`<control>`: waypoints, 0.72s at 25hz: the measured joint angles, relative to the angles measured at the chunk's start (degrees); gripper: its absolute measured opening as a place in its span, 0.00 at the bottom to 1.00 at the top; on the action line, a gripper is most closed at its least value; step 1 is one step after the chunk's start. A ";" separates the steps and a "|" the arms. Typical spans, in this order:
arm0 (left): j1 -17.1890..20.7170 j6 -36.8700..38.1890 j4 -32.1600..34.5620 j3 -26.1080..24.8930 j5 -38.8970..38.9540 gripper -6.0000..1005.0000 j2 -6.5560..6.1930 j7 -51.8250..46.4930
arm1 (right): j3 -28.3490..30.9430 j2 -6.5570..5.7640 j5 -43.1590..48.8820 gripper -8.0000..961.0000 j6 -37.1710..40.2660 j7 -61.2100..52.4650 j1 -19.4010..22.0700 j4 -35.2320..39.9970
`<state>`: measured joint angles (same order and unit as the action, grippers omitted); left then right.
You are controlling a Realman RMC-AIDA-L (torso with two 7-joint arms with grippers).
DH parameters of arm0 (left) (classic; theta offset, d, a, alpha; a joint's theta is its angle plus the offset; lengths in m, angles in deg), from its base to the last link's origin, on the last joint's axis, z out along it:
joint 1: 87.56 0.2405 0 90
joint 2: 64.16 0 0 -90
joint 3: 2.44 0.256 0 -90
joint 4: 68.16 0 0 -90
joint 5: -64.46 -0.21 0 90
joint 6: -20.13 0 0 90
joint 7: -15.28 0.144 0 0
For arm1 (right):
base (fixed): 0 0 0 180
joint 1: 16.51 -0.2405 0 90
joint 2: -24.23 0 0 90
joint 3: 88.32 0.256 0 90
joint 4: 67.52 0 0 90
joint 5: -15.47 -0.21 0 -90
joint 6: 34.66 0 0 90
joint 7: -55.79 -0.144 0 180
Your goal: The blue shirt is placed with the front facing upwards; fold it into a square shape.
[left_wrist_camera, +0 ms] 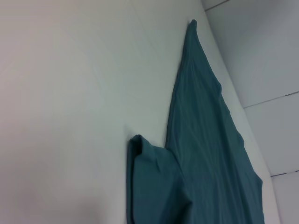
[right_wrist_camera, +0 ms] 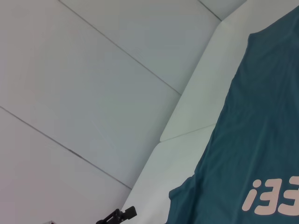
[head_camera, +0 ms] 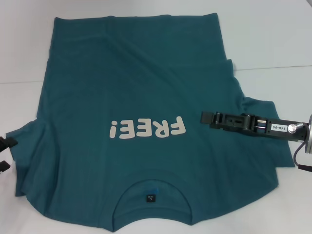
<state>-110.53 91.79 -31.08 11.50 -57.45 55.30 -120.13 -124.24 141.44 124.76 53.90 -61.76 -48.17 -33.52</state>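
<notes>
Left gripper (head_camera: 4, 153) barely in at the table (head_camera: 273, 29) edge, beside the left sleeve (head_camera: 24, 146); jaws open. Blue shirt (head_camera: 136, 83) spread flat, "FREE!" lettering (head_camera: 147, 129) up. Soft, light, limp; best pinched at sleeve or hem. Right gripper (head_camera: 204, 118) over the right side, open, pinching nothing. Left wrist view alone shows the sleeve (left_wrist_camera: 149, 186) curled under.

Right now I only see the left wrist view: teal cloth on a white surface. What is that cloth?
Observer: It's a blue shirt, spread front up on the table, with "FREE!" lettering on its chest.
Visitor: Where are the robot's hands?
Observer: The right gripper is over the shirt, beside the lettering.
Visitor: And the other one?
Observer: The left gripper is open, just off the sleeve on the robot's left.
</notes>
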 joint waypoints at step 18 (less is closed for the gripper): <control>-1.00 -2.13 -1.81 0.88 0.13 0.87 0.16 6.53 | 0.23 0.03 0.05 0.95 -0.17 0.37 0.22 0.02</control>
<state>-111.53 89.66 -32.89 12.38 -57.32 55.46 -113.60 -124.01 141.47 124.81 53.73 -61.39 -47.94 -33.50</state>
